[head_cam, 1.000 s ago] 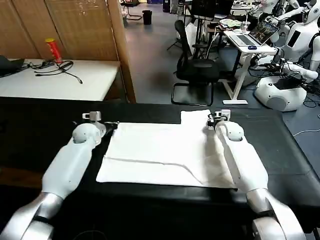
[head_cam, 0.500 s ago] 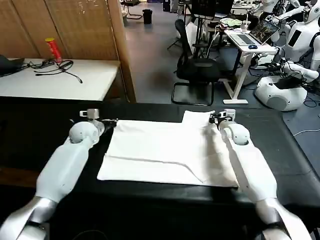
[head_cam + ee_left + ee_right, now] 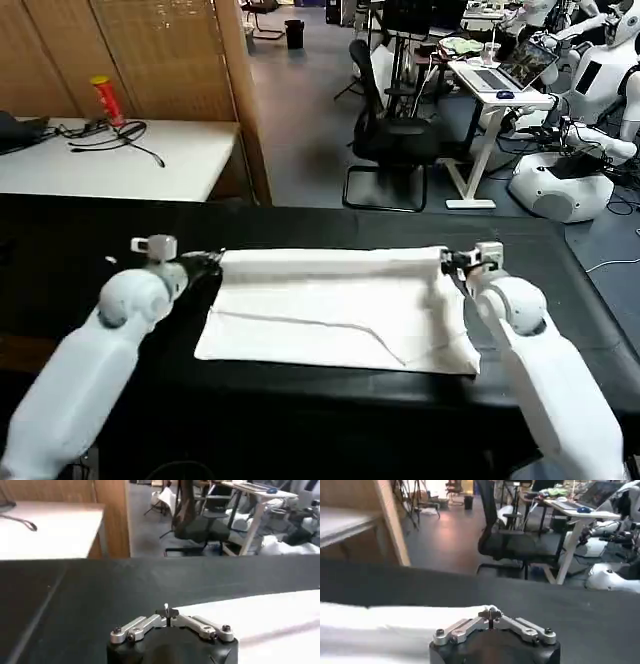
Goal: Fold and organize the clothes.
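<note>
The clothes are one white T-shirt (image 3: 330, 315), spread flat on the black table (image 3: 60, 250). Its far edge is raised into a straight rolled band between my two grippers. My left gripper (image 3: 208, 263) is at the far left corner of that edge. In the left wrist view the left gripper (image 3: 167, 612) is shut, a sliver of white cloth sticks up between its tips, and the T-shirt (image 3: 265, 617) lies beside it. My right gripper (image 3: 449, 261) is at the far right corner. Seen from the right wrist, the right gripper (image 3: 490, 612) is shut on the corner of the T-shirt (image 3: 395, 622).
A white side table (image 3: 190, 165) with black cables (image 3: 115, 135) and a red can (image 3: 106, 100) stands at the far left. Beyond the black table are an office chair (image 3: 395, 140), a desk and other robots. Bare black tabletop lies on both sides of the shirt.
Both arms have drawn back and moved outward. The shirt's far edge has lifted and pulled taut into a straight band, and the flap that stuck out at the far right is gone.
</note>
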Controlling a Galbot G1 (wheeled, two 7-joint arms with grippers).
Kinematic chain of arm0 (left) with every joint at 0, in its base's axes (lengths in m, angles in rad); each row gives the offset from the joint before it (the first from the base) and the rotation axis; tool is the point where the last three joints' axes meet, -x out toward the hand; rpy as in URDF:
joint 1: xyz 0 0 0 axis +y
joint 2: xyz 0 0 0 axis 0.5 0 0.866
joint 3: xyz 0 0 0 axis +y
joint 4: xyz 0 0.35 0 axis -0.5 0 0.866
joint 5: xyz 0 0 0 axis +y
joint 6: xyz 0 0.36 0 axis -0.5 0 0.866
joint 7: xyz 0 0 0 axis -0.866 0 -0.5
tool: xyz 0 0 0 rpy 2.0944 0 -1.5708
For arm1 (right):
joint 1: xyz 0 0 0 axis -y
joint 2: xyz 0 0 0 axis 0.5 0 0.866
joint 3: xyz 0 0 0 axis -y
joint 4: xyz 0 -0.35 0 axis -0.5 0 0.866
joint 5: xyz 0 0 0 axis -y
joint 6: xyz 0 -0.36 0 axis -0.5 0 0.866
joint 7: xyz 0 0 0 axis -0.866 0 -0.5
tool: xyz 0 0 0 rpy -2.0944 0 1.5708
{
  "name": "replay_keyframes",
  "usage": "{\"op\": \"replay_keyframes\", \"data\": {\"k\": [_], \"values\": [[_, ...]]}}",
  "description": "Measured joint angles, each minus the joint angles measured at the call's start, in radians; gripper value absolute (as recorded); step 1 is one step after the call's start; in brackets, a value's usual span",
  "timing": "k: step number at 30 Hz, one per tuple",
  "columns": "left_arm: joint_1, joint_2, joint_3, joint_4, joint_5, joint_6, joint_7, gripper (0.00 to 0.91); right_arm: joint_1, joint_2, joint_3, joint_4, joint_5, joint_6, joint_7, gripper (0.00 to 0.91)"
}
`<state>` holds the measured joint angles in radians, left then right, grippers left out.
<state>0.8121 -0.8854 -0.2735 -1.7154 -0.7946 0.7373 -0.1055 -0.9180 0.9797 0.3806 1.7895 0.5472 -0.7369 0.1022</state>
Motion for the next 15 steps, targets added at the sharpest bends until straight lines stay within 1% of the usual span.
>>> {"op": "replay_keyframes", "data": {"k": [3, 7, 11, 15], "values": [[0.072, 0.042, -0.023, -0.074, -0.003, 0.000, -0.001, 0.068, -0.062, -0.026, 0.015, 0.062, -0.001, 0.000, 0.002, 0.000], [0.158, 0.086, -0.052, -0.157, 0.004, 0.000, 0.000, 0.068, -0.133, -0.042, 0.028, 0.115, -0.002, 0.000, 0.002, 0.000], [0.236, 0.108, -0.076, -0.223, 0.026, 0.000, -0.002, 0.068, -0.188, -0.047, 0.028, 0.137, -0.009, 0.000, 0.000, 0.000], [0.289, 0.113, -0.088, -0.245, 0.042, 0.000, 0.000, 0.068, -0.227, -0.047, 0.028, 0.143, -0.028, 0.000, -0.002, 0.000]]}}
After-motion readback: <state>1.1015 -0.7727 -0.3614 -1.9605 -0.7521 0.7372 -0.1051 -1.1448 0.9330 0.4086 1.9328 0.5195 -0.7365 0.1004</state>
